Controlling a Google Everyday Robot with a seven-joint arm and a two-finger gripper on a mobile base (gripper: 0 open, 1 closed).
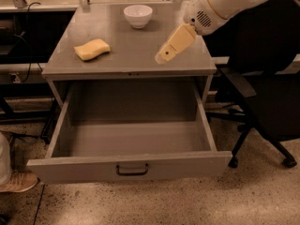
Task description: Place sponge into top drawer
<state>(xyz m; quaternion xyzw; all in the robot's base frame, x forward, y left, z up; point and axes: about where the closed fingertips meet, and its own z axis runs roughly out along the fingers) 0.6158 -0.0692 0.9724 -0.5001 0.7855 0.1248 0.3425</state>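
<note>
1. The sponge [92, 49] lies flat on the left part of the grey counter [133, 50], near the front edge. Nothing touches it, and its full outline is visible.

2. The top drawer [70, 168] sits directly under the counter and is pulled out toward the camera. We see its floor, both side walls and the plain front panel with a small dark pull handle [132, 170] at the centre. The counter's front lip overhangs the rear of the drawer. That area is in shadow and hard to make out.

3. The end effector [161, 58] hangs above the right front part of the counter, tilted down and to the left. It is well apart from the sponge. It shows as one tapered yellowish form seen from the side, so we cannot tell whether it is spread or pressed together. Its tip does not touch the counter surface.

4. The white arm [225, 1] enters from the upper right, and the frame edge cuts it off.

5. A white bowl [138, 15] stands upright at the back of the counter, right of the sponge and well apart from it.

6. A dark office chair [267, 97] stands right of the cabinet, partly cut off by the frame and partly hidden behind the arm.

7. At the lower left edge we see a shoe [16, 182]. Its wearer is cut off.
</note>
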